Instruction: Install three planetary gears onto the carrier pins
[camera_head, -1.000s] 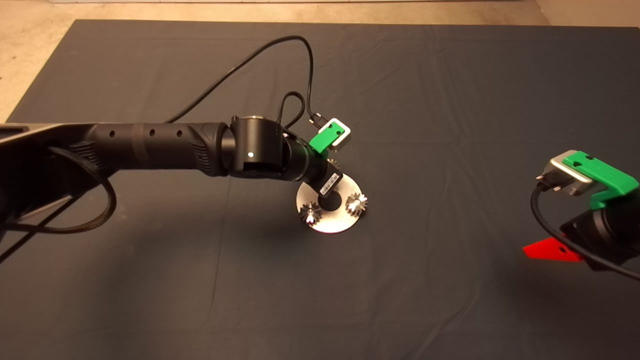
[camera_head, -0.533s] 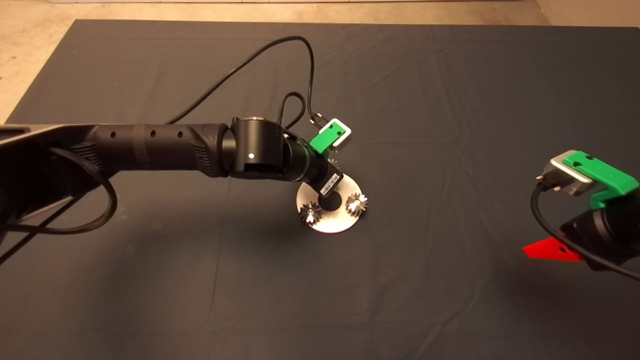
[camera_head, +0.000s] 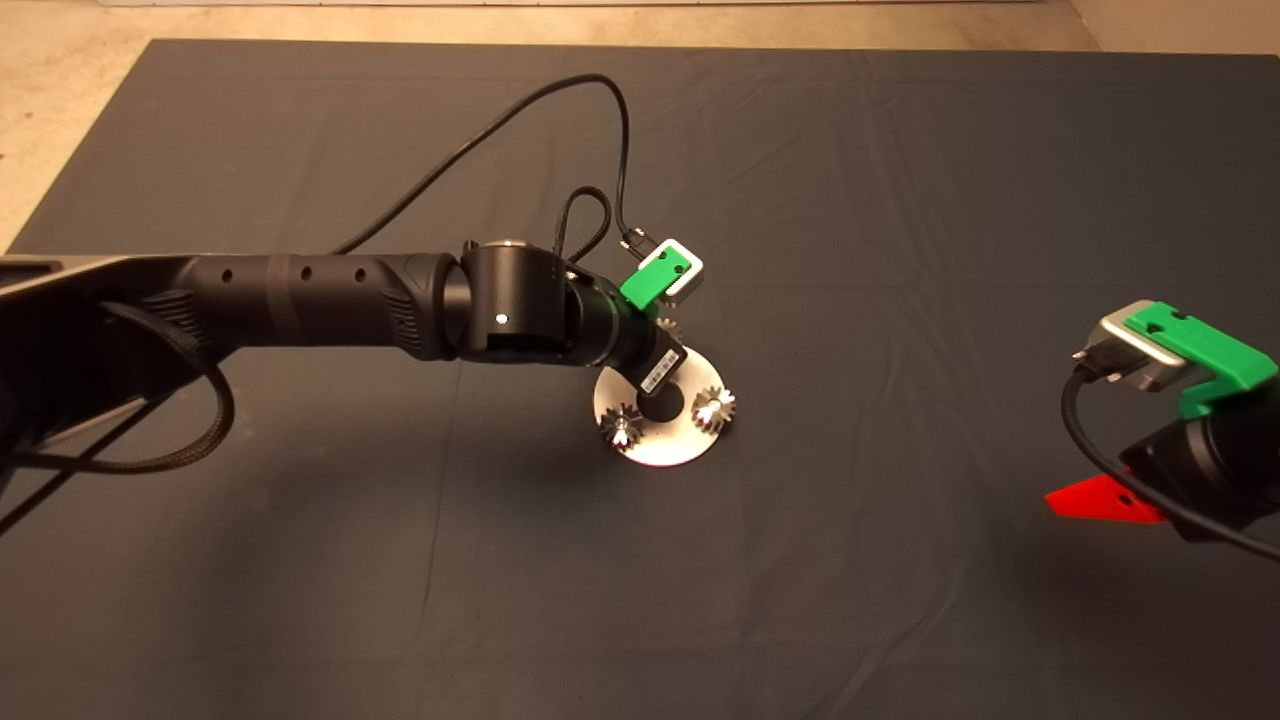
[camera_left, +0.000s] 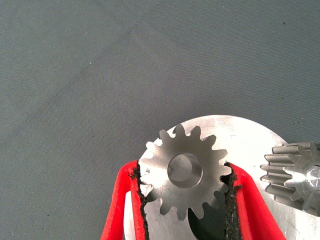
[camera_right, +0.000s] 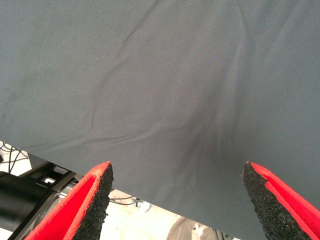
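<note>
A flat silver disc (camera_head: 662, 447) lies at the middle of the mat. Two planetary gears sit on carrier pins on it: one at the front left (camera_head: 622, 425), one at the right (camera_head: 713, 405). My left gripper (camera_left: 182, 171) is over the disc's far rim and is shut on the third gear (camera_left: 185, 170), which lies flat over the disc (camera_left: 235, 135). In the head view only that gear's edge (camera_head: 668, 328) shows beside the wrist. The pin under it is hidden. A seated gear (camera_left: 295, 176) shows alongside, its pin top (camera_left: 314, 174) bright. My right gripper (camera_right: 177, 170) is open and empty, parked at the mat's right edge.
A black cable (camera_head: 520, 110) loops from the left wrist over the far part of the mat. The right arm's red finger (camera_head: 1100, 497) sticks out near the right edge. Bare floor (camera_head: 60, 110) borders the mat at the far left.
The left arm has shifted only a few pixels toward the front, with the gear still held. The two seated gears and the right arm have not moved.
</note>
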